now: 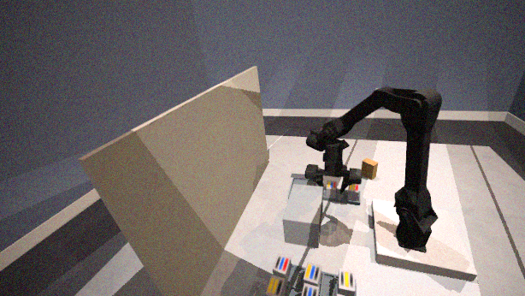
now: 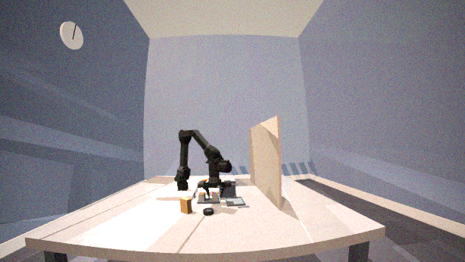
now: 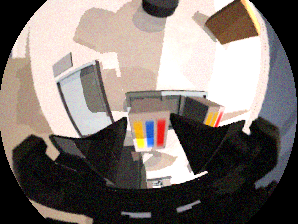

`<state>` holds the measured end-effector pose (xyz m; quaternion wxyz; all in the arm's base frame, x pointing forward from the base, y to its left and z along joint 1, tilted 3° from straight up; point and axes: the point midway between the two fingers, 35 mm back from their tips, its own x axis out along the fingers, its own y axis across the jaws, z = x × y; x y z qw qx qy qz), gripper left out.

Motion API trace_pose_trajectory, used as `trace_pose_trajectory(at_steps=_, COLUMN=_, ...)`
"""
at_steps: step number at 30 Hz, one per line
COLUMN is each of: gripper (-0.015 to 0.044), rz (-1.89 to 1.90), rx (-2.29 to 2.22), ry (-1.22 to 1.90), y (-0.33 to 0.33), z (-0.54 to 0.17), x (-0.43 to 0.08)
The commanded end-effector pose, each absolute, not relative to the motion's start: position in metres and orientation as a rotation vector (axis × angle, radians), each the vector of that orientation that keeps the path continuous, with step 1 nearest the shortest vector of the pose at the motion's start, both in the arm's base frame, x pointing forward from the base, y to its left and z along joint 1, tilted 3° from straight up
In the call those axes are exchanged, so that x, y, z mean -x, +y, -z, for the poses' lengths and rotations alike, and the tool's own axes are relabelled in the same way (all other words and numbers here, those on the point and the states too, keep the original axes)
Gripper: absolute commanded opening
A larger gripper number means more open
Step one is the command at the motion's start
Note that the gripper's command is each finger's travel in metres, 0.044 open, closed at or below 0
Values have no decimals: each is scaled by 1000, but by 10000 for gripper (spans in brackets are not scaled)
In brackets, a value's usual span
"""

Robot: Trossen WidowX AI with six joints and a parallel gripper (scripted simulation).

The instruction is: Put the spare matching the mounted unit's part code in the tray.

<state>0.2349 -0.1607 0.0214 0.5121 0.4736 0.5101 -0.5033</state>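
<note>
Hand (image 3: 152, 137) open, straddling striped spare (image 3: 149, 132)

A spare (image 3: 150, 132) with yellow, red and blue stripes sits left of a brown block (image 1: 369, 168), beside a tan board (image 1: 184, 171).

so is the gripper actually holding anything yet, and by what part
Nothing is held yet. The gripper is open, its fingers standing on either side of the spare with yellow, blue and red stripes, not clamped on it.

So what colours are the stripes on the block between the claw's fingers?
Yellow, red, blue stripes; wrist view.
</note>
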Motion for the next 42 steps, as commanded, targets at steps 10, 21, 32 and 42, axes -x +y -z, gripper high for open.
trace_pose_trajectory(at_steps=10, gripper=129, rz=1211, rx=-1139, ry=1227, y=-161, z=-22, x=-235)
trace_pose_trajectory(at_steps=21, gripper=0, rz=1211, rx=-1139, ry=1227, y=-161, z=-22, x=-235)
trace_pose_trajectory(at_steps=32, gripper=0, rz=1209, rx=-1137, ry=1227, y=-161, z=-60, x=-239)
trace_pose_trajectory(at_steps=42, gripper=0, rz=1208, rx=-1135, ry=1227, y=-158, z=-101, x=-237)
